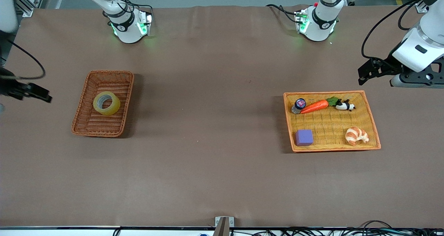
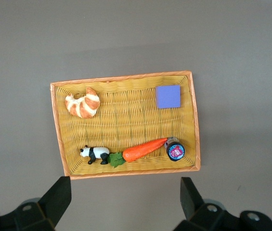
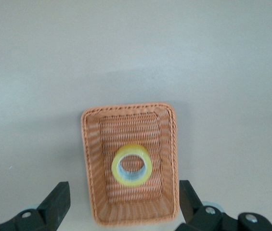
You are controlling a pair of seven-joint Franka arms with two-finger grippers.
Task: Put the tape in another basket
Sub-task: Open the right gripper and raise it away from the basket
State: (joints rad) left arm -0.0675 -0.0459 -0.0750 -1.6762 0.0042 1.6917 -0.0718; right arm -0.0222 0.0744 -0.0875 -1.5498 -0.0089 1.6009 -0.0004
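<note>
The counter [image 1: 215,173] is covered in plain brown sheeting and fills most of the front frame. No readable writing or brand shows on anything.

The shallow yellow tray basket [image 1: 372,120], at centre right of the front frame, holds a carrot [image 1: 314,106], a croissant [image 1: 356,136], a purple block [image 1: 304,137], a panda figure [image 1: 344,105] and a small jar [image 1: 298,105]; the jar's cap label is too small to read.

The dark wicker basket [image 1: 83,116] sits at centre left of the front frame, its long axis running toward the front camera.

The tape [image 1: 106,103] lies flat inside this basket, near the middle, its hole facing upward.

The left gripper [image 2: 125,204] hangs above the counter next to the tray basket, at the upper right edge of the front frame, jaws spread wide and holding nothing.

The right gripper [image 3: 124,207] hangs at the middle left edge of the front frame, clear of the dark basket, jaws wide apart and empty.
</note>
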